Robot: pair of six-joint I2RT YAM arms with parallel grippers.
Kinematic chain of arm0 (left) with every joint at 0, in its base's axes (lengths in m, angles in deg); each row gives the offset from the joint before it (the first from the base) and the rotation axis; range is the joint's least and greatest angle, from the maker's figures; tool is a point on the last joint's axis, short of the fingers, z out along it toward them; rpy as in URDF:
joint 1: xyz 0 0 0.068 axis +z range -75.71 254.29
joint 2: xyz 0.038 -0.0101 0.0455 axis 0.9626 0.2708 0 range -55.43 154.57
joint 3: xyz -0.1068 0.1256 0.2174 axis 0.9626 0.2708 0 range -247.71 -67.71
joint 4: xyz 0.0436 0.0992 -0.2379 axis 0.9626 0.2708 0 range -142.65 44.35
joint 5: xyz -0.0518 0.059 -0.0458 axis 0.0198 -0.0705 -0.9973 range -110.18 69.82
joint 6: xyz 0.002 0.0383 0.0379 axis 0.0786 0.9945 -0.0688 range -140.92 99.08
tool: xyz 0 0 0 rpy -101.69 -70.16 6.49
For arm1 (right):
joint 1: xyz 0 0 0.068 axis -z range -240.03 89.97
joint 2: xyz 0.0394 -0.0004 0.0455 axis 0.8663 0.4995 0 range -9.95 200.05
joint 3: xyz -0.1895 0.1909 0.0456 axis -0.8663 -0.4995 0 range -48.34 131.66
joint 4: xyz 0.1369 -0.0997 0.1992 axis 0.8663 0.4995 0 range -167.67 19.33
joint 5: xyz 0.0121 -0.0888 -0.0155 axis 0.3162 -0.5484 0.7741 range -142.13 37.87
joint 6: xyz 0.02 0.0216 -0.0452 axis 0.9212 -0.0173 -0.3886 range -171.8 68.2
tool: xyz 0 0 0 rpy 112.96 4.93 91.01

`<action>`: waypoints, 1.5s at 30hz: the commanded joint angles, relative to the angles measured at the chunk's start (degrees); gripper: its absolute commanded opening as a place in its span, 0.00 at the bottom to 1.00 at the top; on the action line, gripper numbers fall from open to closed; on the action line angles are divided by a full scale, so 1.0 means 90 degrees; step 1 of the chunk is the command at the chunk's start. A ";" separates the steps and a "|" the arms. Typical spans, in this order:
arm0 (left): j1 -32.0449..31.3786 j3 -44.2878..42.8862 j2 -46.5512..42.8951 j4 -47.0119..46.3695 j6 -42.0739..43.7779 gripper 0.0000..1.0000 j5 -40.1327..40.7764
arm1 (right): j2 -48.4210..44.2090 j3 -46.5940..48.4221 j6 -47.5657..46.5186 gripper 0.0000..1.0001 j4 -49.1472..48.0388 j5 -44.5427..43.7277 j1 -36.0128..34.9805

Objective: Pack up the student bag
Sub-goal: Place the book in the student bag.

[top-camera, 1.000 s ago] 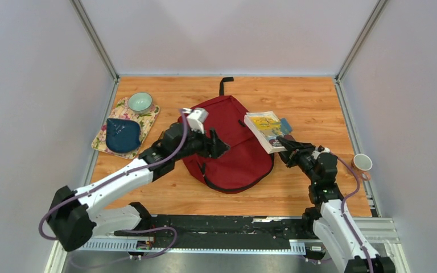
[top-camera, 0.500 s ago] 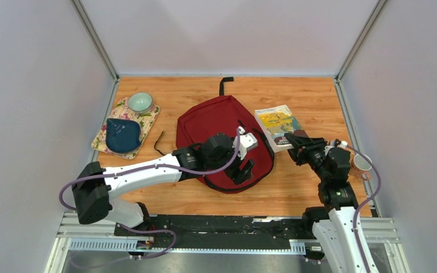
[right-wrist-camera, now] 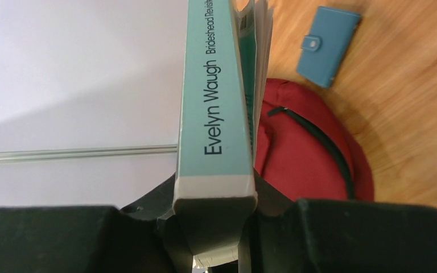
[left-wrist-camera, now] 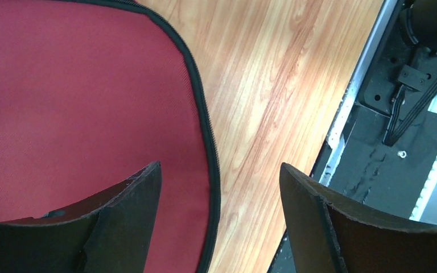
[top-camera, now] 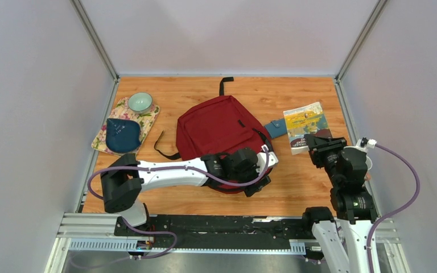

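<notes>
The student bag [top-camera: 213, 128] lies flat mid-table, dark red with a black zipper [left-wrist-camera: 205, 125] round its edge. My left gripper [top-camera: 258, 183] hangs open over the bag's near right rim; in the left wrist view the gripper [left-wrist-camera: 221, 166] straddles the zipper edge, one finger over red fabric [left-wrist-camera: 79, 102], the other over wood, nothing between them. My right gripper [top-camera: 320, 143] is shut on a paperback book [top-camera: 305, 122], held right of the bag. The right wrist view shows the gripper [right-wrist-camera: 216, 196] clamped on the book's teal spine [right-wrist-camera: 216, 114], with the bag [right-wrist-camera: 313, 156] beyond.
A small blue wallet [top-camera: 274, 126] lies on the wood between bag and book, also the wallet [right-wrist-camera: 327, 45] in the right wrist view. At far left, a floral mat [top-camera: 148, 118] carries a green bowl [top-camera: 140, 102] and a dark blue dish [top-camera: 122, 133]. The metal rail [left-wrist-camera: 347, 108] runs close by the left gripper.
My left arm swept right and nearer across the bag to its near right rim. My right arm carried the book rightward off the bag, uncovering the blue wallet.
</notes>
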 commanded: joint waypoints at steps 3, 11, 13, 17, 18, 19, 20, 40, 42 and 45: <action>-0.0208 -0.0639 0.0570 0.0145 0.0278 0.79 0.0448 | 0.0006 0.0487 -0.0568 0.00 -0.0210 -0.0224 0.0031; -0.0208 -0.0620 0.0756 0.0146 0.0258 0.48 0.1200 | -0.0014 0.0546 -0.0754 0.00 -0.0152 -0.0195 0.0021; -0.0208 -0.0620 0.0727 0.0184 0.0249 0.39 0.1298 | -0.0014 0.0526 -0.0763 0.00 -0.0152 -0.0175 0.0021; -0.0208 -0.0552 0.0639 0.0126 0.0249 0.26 0.1474 | -0.0024 0.0478 -0.0783 0.00 -0.0152 -0.0155 0.0012; -0.0199 -0.0542 0.0629 0.0126 0.0258 0.22 0.1484 | -0.0024 0.0477 -0.0783 0.00 -0.0152 -0.0136 0.0021; -0.0199 -0.0542 0.0639 0.0136 0.0258 0.22 0.1494 | -0.0004 0.0477 -0.0793 0.00 -0.0152 -0.0126 0.0012; -0.0199 -0.0552 0.0639 0.0155 0.0258 0.22 0.1514 | 0.0005 0.0468 -0.0802 0.00 -0.0161 -0.0116 0.0021; -0.0208 -0.0785 0.1029 0.0291 0.0034 0.60 0.1258 | 0.0093 0.0419 -0.0880 0.00 -0.0152 -0.0019 0.0021; -0.0199 -0.0835 0.1088 0.0370 0.0014 0.51 0.1386 | 0.0113 0.0409 -0.0871 0.00 -0.0161 -0.0019 0.0012; -0.0199 -0.0835 0.1108 0.0370 0.0014 0.44 0.1514 | 0.0142 0.0409 -0.0881 0.00 -0.0152 -0.0019 0.0021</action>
